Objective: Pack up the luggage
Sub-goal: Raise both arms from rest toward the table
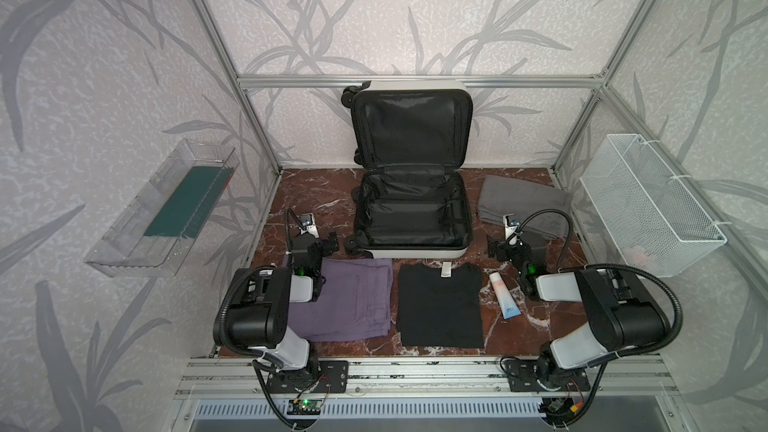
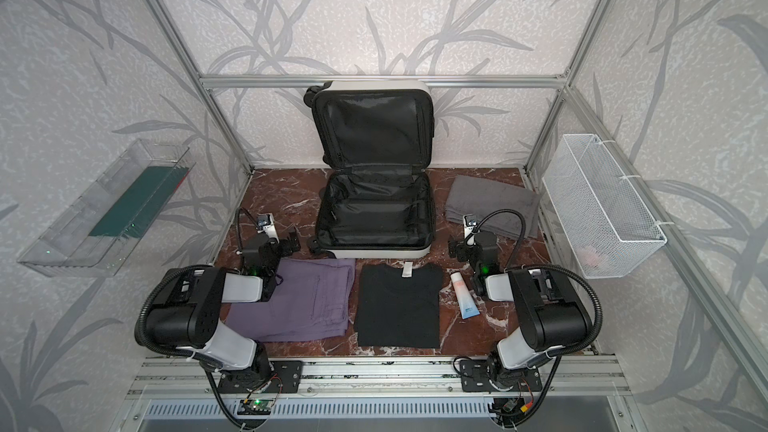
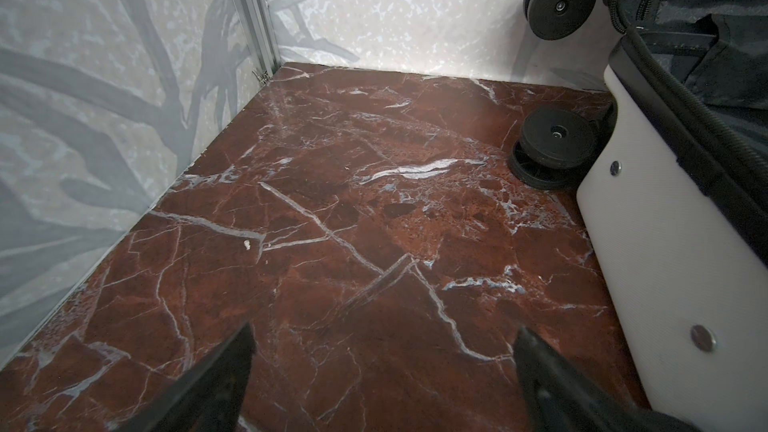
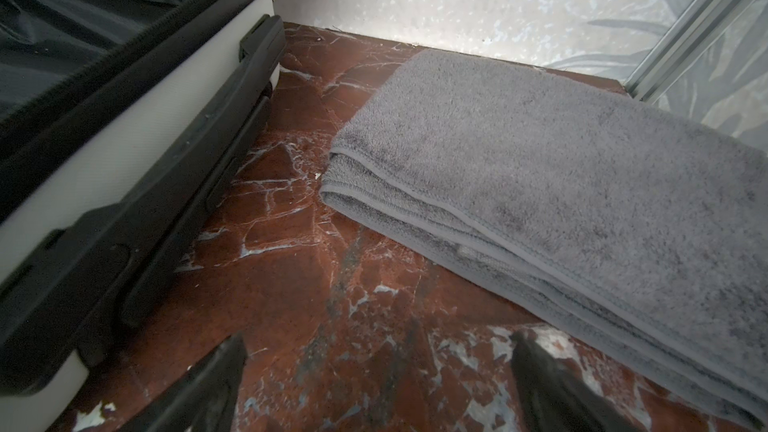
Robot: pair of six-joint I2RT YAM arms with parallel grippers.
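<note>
Luggage, 1: luggage (image 1: 415,252), white shell with black lining, lies open at the back centre of the bench (image 1: 316,201). Base flat, lid upright against the back wall, both halves empty.
Tools, 2: left tool (image 3: 384,328) has its jaws spread wide and holds nothing, over bare bench beside the luggage's wheeled side. Right tool (image 4: 378,336) is equally wide and empty, over the gap between luggage and towel.
Folded cloth, 3: purple garment (image 1: 349,301) and black T-shirt (image 1: 440,309) lie side by side along the front edge. Grey towel (image 1: 523,205) lies at back right, close to the side frame.
Tube, 1: tube (image 1: 503,295), just right of the T-shirt.
Wall holders, 2: clear tray (image 1: 162,209) on the left. Wire basket (image 1: 652,205) on the right, with possibly something pale pink in its near corner.
Open room: bare strips flank the luggage, the left one wider.
</note>
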